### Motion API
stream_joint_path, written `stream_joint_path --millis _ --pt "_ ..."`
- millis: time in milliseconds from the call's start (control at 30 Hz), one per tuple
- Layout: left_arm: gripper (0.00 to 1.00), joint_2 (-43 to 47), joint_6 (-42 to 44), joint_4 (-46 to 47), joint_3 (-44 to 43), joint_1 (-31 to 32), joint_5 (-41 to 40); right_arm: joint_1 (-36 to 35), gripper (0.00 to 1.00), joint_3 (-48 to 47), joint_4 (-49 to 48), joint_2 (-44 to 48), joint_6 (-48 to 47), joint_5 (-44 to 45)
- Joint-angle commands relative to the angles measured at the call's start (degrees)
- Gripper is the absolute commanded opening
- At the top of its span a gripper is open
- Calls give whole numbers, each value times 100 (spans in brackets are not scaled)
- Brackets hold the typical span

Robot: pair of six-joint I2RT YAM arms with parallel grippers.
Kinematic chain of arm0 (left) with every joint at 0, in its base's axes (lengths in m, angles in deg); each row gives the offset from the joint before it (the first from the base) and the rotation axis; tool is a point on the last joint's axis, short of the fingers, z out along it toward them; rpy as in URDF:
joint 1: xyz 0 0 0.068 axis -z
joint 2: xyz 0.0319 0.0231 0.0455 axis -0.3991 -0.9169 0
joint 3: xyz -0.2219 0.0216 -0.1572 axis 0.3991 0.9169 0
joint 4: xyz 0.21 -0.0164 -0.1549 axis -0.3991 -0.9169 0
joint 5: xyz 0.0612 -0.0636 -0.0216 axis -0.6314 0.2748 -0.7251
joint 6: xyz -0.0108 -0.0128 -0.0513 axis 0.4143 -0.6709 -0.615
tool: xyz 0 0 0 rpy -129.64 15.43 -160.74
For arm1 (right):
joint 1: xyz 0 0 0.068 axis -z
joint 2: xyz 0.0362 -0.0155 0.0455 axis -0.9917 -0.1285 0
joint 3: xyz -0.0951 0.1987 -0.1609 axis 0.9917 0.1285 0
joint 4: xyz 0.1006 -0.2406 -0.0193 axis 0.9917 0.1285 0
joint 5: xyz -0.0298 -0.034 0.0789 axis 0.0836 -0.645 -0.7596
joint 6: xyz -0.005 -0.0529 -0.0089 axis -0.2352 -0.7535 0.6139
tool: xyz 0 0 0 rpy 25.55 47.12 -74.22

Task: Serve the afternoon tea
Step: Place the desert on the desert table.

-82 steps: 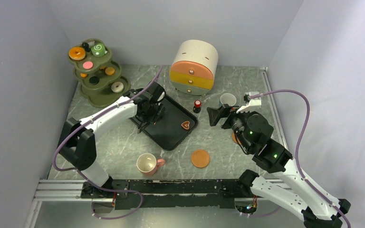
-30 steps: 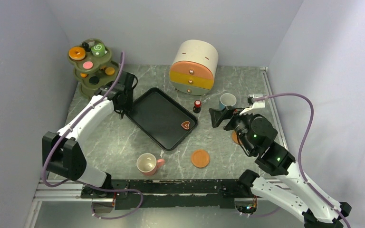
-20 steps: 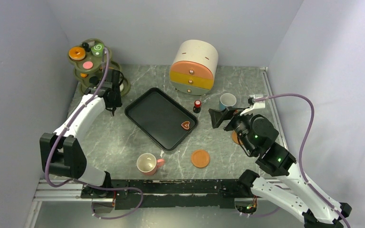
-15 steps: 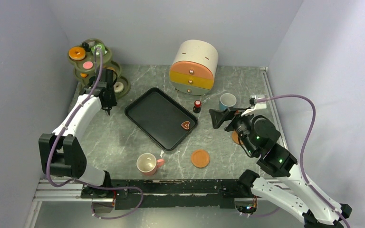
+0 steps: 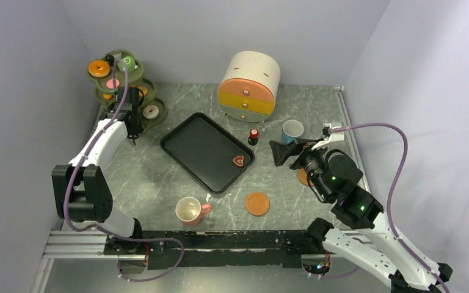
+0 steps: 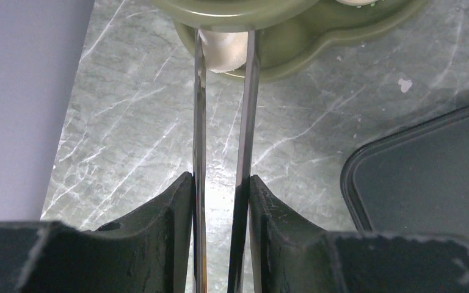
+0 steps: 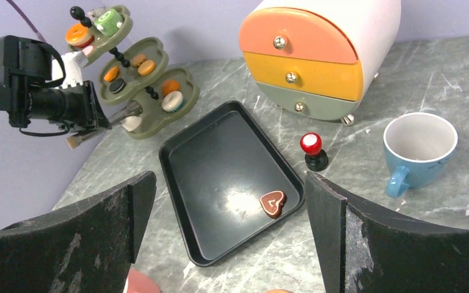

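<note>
**Top view.** The left claw has swung off the black tray, where it hung a few seconds ago, and now sits at the near-left side of the olive tiered stand. It is clamped on a pair of metal tongs. The right claw has hardly moved. It hovers wide and empty just near the blue cup, which stands on the bare tabletop.

Only 1 pastry, a heart-shaped cookie, lies in the tray's right corner. The orange doughnut and green swirl roll are still on the stand's top tier. The pink cup stands near the front, with 1 orange saucer to its right. A 2nd saucer is half hidden under the right arm.

**Left wrist view.** The 2 tong blades run out from between the claw's fingers. Their tips stand on either side of a cream-white pastry on the stand's lowest tier. I cannot tell whether they touch it.

**Right wrist view.** The tongs reach under the middle tier to that same pale piece. The right fingers frame the scene far apart, gripping nothing.

The move suggests a 2nd pastry is being fetched for the tray. Both cups are still off their saucers, so most of the serving is left.
</note>
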Motion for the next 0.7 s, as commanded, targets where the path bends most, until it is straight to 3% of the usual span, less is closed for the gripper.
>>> stream_joint_path --millis 0,667 --pt "38 -276 17 478 -271 -71 -161 25 95 -4 7 41 -18 19" --pt "38 -845 710 1544 -208 -112 -947 30 96 -152 46 -43 -98 113"
